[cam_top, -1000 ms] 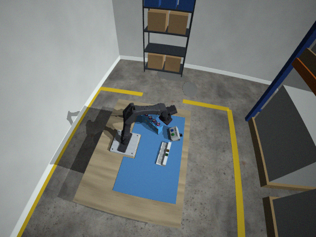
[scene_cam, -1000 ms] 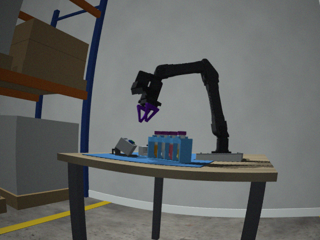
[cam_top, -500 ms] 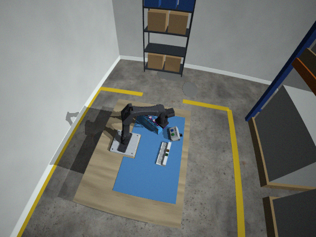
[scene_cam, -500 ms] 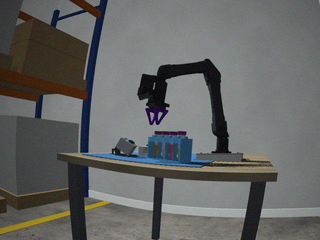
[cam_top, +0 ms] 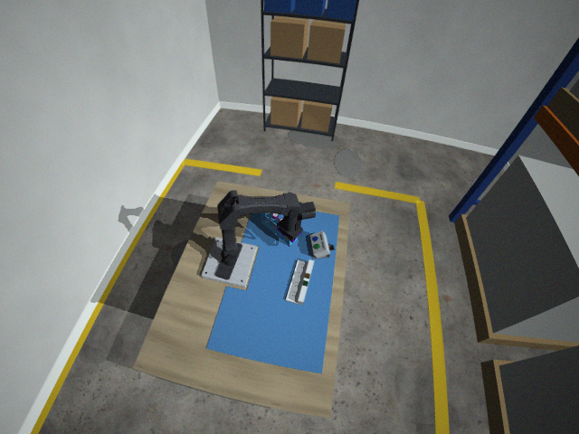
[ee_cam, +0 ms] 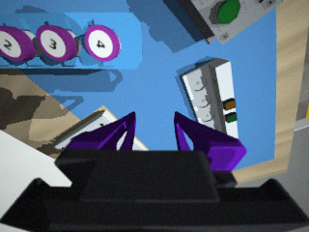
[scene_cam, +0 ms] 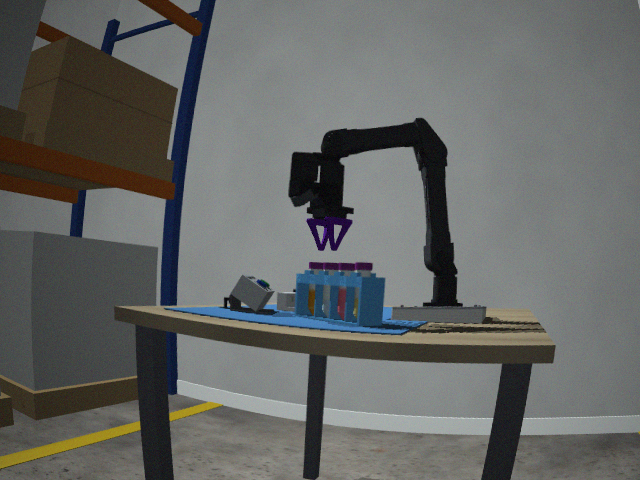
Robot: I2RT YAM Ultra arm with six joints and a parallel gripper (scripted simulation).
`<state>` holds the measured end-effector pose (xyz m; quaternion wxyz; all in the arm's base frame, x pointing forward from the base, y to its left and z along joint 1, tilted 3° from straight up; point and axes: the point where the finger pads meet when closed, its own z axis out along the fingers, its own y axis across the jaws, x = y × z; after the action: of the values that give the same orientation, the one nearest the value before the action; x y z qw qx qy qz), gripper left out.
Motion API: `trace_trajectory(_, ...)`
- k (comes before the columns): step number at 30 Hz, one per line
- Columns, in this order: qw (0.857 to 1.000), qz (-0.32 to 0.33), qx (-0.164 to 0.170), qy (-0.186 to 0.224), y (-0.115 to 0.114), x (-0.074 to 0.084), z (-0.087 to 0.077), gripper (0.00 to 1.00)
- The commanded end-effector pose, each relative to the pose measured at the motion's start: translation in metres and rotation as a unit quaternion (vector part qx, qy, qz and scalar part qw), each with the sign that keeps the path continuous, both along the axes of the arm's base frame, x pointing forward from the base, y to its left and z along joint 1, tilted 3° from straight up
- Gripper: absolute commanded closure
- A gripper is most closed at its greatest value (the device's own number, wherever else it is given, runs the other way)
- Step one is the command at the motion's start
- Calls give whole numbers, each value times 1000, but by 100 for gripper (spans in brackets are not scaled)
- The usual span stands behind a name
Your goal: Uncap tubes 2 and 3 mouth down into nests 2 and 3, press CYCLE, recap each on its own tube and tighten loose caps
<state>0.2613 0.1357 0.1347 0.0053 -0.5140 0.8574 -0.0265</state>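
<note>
Seen from the wrist, the caps lie ahead of the gripper (ee_cam: pixel 154 128) and to its left: the cap of tube 2 (ee_cam: pixel 14 43) at the far left edge, the cap of tube 3 (ee_cam: pixel 54 43) just beside it, then the cap of tube 4 (ee_cam: pixel 100 43), all three seated on their tubes in the blue decapping station (scene_cam: pixel 369 304); the gripper hangs above them and apart from them, its purple fingers about half spread with nothing between them; ahead of the gripper and to its right lies the cap tray (ee_cam: pixel 212 94), whose nests look unfilled and whose amber and green lamps look unlit, and beyond that the small desk (ee_cam: pixel 241 24) with the green READY key (ee_cam: pixel 228 11); the caps are probably small, light and rigid, with smooth round rims that could slip under twist, so the hold should be taken across the purple rim, fingers square on opposite sides and low enough to bite, with care not to knock the close neighbouring cap; no cap looks plainly raised in the exterior view, though that is hard to judge.
</note>
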Motion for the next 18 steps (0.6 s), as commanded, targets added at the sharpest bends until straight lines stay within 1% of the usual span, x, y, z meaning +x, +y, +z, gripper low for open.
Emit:
trace_trajectory(1, 1000, 3, -2, -3, -1, 0, 4, 51)
trace_trajectory(10, 1000, 3, -2, -3, -1, 0, 4, 51)
trace_trajectory(12, 997, -80, 1, -7, 12, -10, 3, 51)
trace_trajectory(14, 987, -162, 5, -10, 26, -20, 2, 51)
trace_trajectory(17, 987, -162, 5, -10, 26, -20, 2, 51)
trace_trajectory(18, 979, -203, 6, -11, 33, -25, 2, 51)
